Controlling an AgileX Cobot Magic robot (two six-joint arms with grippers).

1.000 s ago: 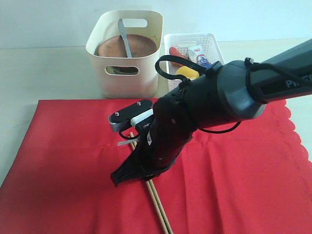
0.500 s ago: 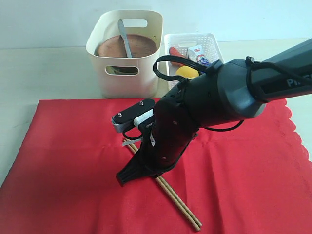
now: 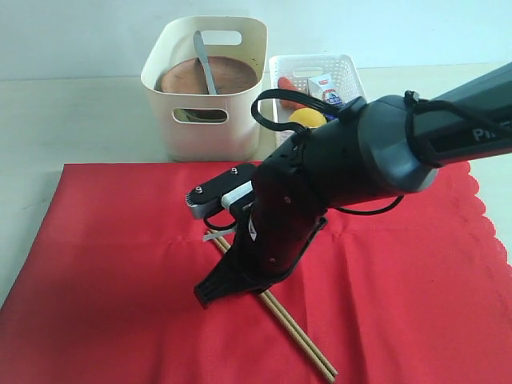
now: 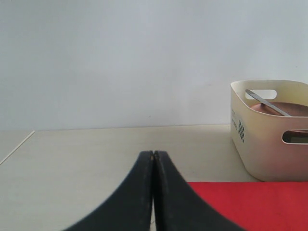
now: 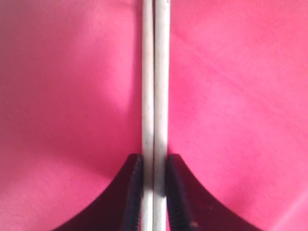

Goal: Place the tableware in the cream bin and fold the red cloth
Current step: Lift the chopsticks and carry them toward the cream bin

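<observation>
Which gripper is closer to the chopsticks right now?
Right. The right gripper is shut on the chopsticks; the left gripper is shut over the table, beside the red cloth.

Right claw (image 3: pixel 206 293) twisted slightly; gripped chopsticks (image 3: pixel 298 340) swung, free ends now further right.

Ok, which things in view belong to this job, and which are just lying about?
Job: wooden chopsticks, clamped in the right gripper; red cloth; cream bin, holding the brown plate and metal knife.
Lying about: white lattice basket with lemon, milk carton and a red-orange item.
</observation>
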